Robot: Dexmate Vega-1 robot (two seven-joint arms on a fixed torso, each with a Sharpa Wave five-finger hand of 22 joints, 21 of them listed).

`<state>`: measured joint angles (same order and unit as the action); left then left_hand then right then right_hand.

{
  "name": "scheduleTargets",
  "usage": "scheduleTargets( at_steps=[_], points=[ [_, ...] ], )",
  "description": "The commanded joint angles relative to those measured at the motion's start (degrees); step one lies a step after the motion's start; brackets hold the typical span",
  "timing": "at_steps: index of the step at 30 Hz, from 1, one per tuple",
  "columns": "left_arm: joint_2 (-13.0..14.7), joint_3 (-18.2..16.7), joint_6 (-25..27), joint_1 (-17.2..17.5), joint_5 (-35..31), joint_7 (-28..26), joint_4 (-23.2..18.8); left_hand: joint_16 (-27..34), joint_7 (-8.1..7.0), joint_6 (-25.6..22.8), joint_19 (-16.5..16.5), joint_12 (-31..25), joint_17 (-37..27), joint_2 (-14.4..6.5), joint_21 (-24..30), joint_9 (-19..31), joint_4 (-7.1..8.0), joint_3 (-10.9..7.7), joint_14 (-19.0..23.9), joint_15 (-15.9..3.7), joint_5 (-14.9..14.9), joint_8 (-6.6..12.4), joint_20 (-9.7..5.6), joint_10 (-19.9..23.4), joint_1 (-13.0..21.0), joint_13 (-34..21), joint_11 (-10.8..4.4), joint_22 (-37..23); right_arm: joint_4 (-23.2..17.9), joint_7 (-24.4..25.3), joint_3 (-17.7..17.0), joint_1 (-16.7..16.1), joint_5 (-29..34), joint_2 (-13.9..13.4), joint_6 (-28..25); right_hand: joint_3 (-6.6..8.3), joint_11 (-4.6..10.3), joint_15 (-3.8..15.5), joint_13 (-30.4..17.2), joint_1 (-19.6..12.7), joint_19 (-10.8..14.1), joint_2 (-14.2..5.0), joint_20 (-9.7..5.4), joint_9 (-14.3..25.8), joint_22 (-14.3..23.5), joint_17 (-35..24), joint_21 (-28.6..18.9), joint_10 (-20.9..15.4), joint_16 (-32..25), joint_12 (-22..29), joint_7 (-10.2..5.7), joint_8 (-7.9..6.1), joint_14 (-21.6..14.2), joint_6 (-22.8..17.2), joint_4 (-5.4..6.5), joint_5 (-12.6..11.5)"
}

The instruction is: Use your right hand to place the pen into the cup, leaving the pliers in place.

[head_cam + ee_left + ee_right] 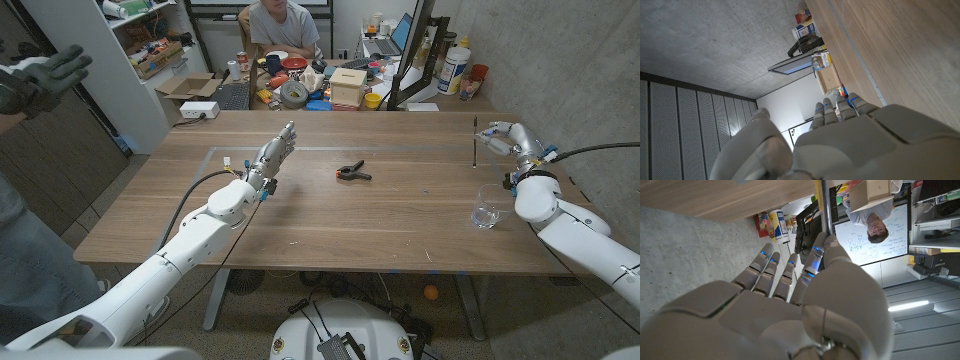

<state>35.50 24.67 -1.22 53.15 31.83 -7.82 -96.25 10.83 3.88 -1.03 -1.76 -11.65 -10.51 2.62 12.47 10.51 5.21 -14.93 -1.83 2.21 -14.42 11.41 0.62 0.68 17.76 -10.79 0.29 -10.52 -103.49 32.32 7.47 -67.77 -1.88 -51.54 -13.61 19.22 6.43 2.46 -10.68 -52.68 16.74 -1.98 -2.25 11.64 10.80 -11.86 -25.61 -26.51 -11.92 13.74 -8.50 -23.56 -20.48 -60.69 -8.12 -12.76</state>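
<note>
The pen (474,143) is a thin dark stick at the table's far right. My right hand (507,138) pinches it between thumb and a finger. In the right wrist view the pen (823,205) rises past my fingertips (816,247) against the room behind. The clear glass cup (487,212) stands upright on the table nearer the front edge, below that hand. The black pliers (352,172) lie at the table's middle, apart from both hands. My left hand (272,158) hovers left of the pliers with fingers straight and nothing in it; its back (875,135) is seen over the wood.
A person sits behind the table among cluttered desks with a tape roll (293,94) and a wooden box (348,86). Another person's gloved hand (45,75) reaches in at the far left. The wooden table (400,225) runs on to the right of the cup.
</note>
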Motion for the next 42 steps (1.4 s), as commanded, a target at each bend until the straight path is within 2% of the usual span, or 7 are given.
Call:
scheduleTargets(
  at_steps=[1,3,8,21,26,36,42],
  points=[
    [-0.2,0.4,-0.1,-0.7,-0.4,0.5,0.1,0.2,0.04,-0.6,0.9,-0.1,-0.3,-0.3,0.3,0.3,-0.08,0.44,0.7,0.10,0.1,0.06,-0.26,0.3,0.6,-0.1,0.03,-0.2,-1.9,1.8,-5.3,-5.2,-4.3,3.3,4.6,-0.01,-0.14,2.99,0.0,-0.6,0.1,-0.19,-2.11,1.9,0.2,-0.1,0.2,-0.1,0.1,-0.3,-1.69,-0.27,-0.1,-2.4,0.31,-0.2],
    [-0.1,0.4,0.0,-0.8,-0.5,0.5,-0.1,0.5,0.05,-0.8,2.2,-0.2,-0.3,-0.3,0.7,0.3,-0.10,0.53,1.4,-0.02,0.1,0.11,-0.81,0.6,0.6,-0.1,-0.03,-0.2,-1.9,1.8,-6.1,-6.0,-4.9,4.0,5.8,-0.03,-0.12,2.99,0.0,-0.6,0.1,-0.21,-2.12,1.9,0.2,-0.1,0.2,-0.1,0.1,-0.3,-1.67,-0.29,-0.1,-2.4,0.31,-0.2],
    [0.0,0.4,0.3,-1.0,-0.5,0.6,-0.2,0.5,0.09,-1.0,2.4,-0.3,-0.3,-0.3,0.8,0.3,-0.12,0.59,1.8,-0.09,0.1,0.17,-0.94,0.9,0.7,-0.1,-0.05,-0.2,-2.5,2.5,-7.9,-7.9,-5.6,5.5,7.5,-0.07,-0.16,2.86,0.0,-0.7,0.1,-0.18,-2.04,1.9,0.2,-0.1,0.3,-0.1,0.1,-0.4,-1.69,-0.37,-0.1,-2.5,0.30,-0.1],
    [-0.2,0.8,0.9,-1.3,-0.5,0.8,0.1,0.1,0.07,-0.9,1.0,-0.1,-0.3,-0.4,0.2,0.3,-0.17,0.76,0.9,0.14,0.2,0.11,-0.44,0.5,0.8,-0.1,0.12,-0.2,-4.0,3.9,-12.3,-13.4,-6.4,9.7,11.1,-0.22,-0.21,2.80,0.0,-0.8,0.1,-0.25,-1.91,1.9,0.2,-0.2,0.4,-0.4,0.0,-0.4,-1.71,-0.49,-0.2,-2.5,0.37,0.0],
    [-0.3,0.9,0.8,-1.5,-0.5,0.9,0.2,0.1,0.04,-1.0,0.8,0.0,-0.3,-0.4,0.1,0.3,-0.18,0.80,0.9,0.18,0.2,0.11,-0.37,0.4,0.8,-0.1,0.19,-0.2,-5.1,4.8,-13.1,-15.3,-5.0,10.8,11.8,-0.29,-0.24,2.79,0.0,-0.8,0.1,-0.27,-1.90,1.9,0.2,-0.2,0.4,-0.4,0.0,-0.4,-1.65,-0.49,-0.2,-2.5,0.41,0.0],
    [-0.6,1.6,1.3,-2.3,-0.7,1.4,0.8,0.0,0.02,-0.9,0.5,0.0,-0.3,-0.5,0.0,0.3,-0.19,0.89,0.8,0.17,0.2,0.07,-0.28,0.3,0.8,-0.1,-0.20,-0.2,-6.4,6.6,-15.5,-18.6,-3.2,14.8,15.1,-0.37,-0.20,2.71,0.0,-0.9,0.2,-0.35,-1.82,1.9,0.2,-0.2,0.5,-0.5,0.1,-0.5,-1.77,-0.55,-0.1,-2.5,0.44,0.1],
    [-0.7,1.8,1.5,-2.7,-0.8,1.6,0.9,0.0,0.06,-0.9,0.5,0.0,-0.3,-0.5,0.0,0.3,-0.19,0.94,0.8,0.16,0.2,0.05,-0.26,0.3,0.8,-0.1,-0.09,-0.2,-6.6,7.2,-16.2,-19.7,-2.0,16.9,16.0,-0.42,-0.21,2.68,0.0,-1.0,0.2,-0.37,-1.78,1.9,0.2,-0.2,0.6,-0.5,0.1,-0.6,-1.76,-0.56,-0.1,-2.4,0.43,0.1]
  ],
)
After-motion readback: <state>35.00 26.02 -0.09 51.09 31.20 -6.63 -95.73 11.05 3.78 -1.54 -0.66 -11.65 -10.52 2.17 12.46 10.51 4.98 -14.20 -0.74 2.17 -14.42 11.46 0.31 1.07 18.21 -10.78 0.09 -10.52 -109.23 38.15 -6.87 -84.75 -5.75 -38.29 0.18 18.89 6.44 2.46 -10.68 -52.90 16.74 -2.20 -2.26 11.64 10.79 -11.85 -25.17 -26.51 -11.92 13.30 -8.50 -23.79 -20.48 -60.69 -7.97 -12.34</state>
